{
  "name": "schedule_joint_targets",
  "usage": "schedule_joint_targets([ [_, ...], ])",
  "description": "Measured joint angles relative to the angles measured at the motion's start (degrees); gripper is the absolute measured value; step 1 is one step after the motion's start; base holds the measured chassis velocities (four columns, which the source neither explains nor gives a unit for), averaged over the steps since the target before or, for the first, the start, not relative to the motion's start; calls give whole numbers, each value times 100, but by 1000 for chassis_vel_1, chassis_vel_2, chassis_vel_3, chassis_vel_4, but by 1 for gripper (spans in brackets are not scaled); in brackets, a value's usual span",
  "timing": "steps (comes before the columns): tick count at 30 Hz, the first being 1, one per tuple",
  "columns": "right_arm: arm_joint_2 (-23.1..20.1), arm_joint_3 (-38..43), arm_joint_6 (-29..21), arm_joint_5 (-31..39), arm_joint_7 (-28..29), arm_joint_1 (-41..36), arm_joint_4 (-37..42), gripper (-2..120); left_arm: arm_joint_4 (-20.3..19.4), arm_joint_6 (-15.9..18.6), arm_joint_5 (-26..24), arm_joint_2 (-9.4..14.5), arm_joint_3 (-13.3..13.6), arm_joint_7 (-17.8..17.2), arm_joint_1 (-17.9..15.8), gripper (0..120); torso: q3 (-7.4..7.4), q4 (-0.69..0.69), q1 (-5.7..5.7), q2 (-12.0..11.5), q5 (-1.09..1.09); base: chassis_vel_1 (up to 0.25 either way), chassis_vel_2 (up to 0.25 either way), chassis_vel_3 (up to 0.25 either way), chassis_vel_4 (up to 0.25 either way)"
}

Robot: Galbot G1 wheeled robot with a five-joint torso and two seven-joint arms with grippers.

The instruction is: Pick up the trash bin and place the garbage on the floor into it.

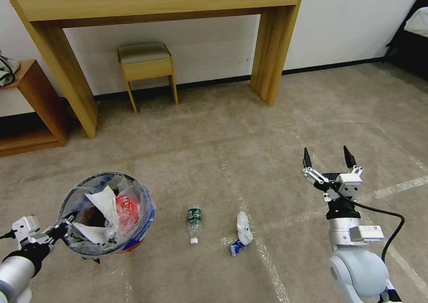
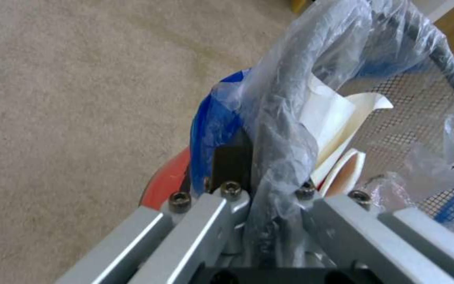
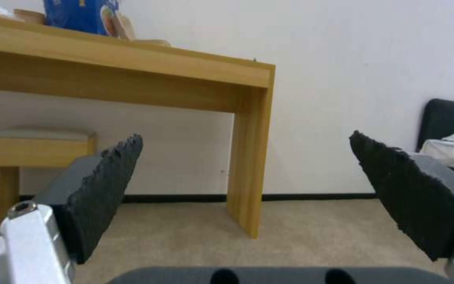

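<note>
Room: beige carpet floor (image 1: 249, 129) crossed by worn whitish tape lines; a white wall with dark skirting behind.
Furniture: a tall wooden desk (image 1: 156, 4) against the wall, with a small padded stool (image 1: 146, 67) under it and a low wooden shelf (image 1: 31, 111) to its left.
Trash bin: the trash bin (image 1: 107, 214) is at the lower left of the head view, lined with clear-and-blue plastic; white paper and a red wrapper lie inside. Its red base (image 2: 166, 183) and mesh wall show in the left wrist view.
Left gripper: the left gripper (image 1: 67, 225) is clamped on the bag-covered rim of the bin, on the side nearest the robot's left.
Right gripper: the right gripper (image 1: 327, 158) is raised above the carpet at the right, fingers spread wide with nothing between them, pointing toward the desk.
Bottle: a clear plastic bottle (image 1: 194, 223) with a green label, its writing too small to read, lies just right of the bin, white cap toward the robot.
Crumpled litter: a white-and-blue crumpled wrapper (image 1: 242, 238) lies right of the bottle, apart from it.
Desk top: a blue printed package (image 3: 82, 15) stands on the desk in the right wrist view; its print is illegible.
</note>
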Motion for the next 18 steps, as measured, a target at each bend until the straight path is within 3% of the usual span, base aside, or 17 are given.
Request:
schedule_joint_targets([
  [11,-121,-104,-93,167,-12,213,-113,100,91,0,31,-14,-16,0,-36,1,0,0,0,0,0,0,0,0,0],
  [14,-328,-221,-235,440,-10,379,-116,100,155,-3,68,-31,-22,0,-49,1,0,0,0,0,0,0,0,0,0],
  [18,-758,-623,-907,1017,219,793,-81,100,212,-10,136,-43,-21,1,-32,1,0,0,0,0,0,0,0,0,0],
])
